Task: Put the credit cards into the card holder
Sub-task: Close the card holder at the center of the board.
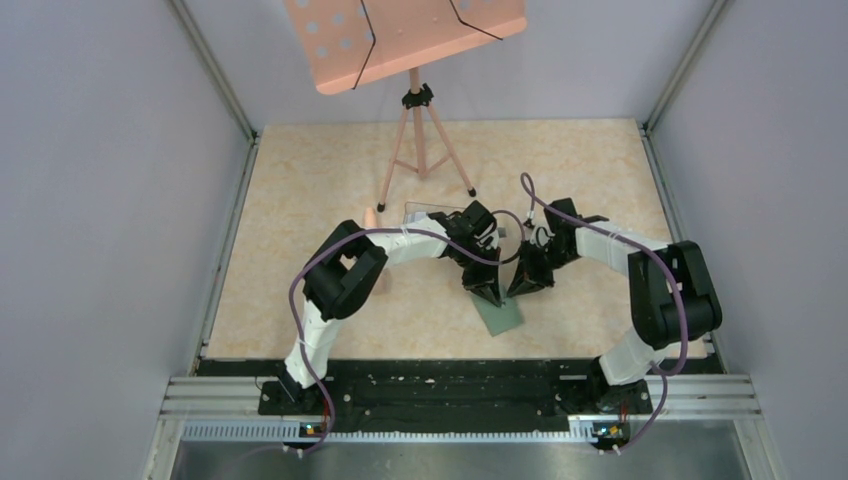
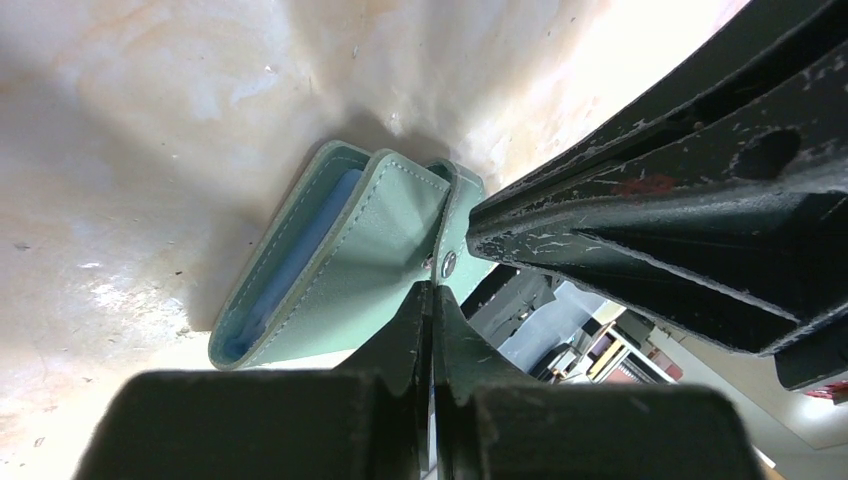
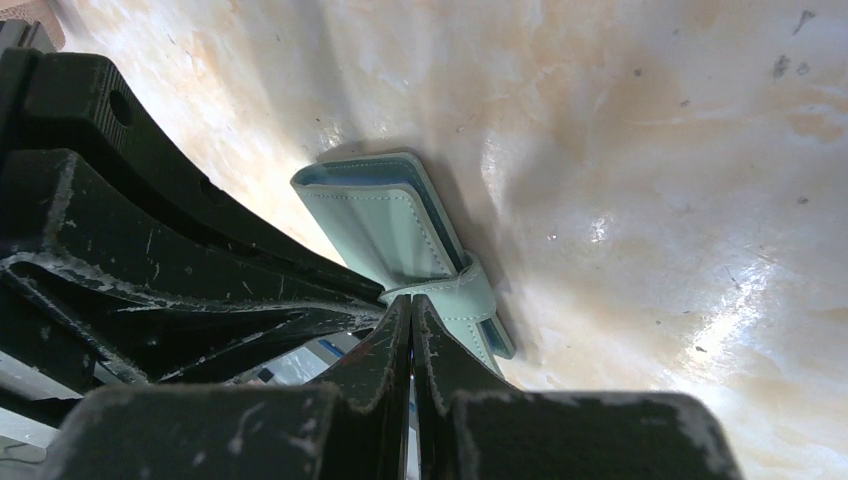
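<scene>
L+R jaws together, tips at card holder [image 2: 345, 255] snap strap [image 3: 452, 290], poss. pinching it. Risk: uneven pull drags holder across desk [image 3: 650, 150], snap unopened.

One camera up high, two down low.
The top one looks down on the whole table [image 1: 300, 200] from far. The two wrist ones face the green wallet [image 2: 340, 260] from very close; all three see it.
</scene>
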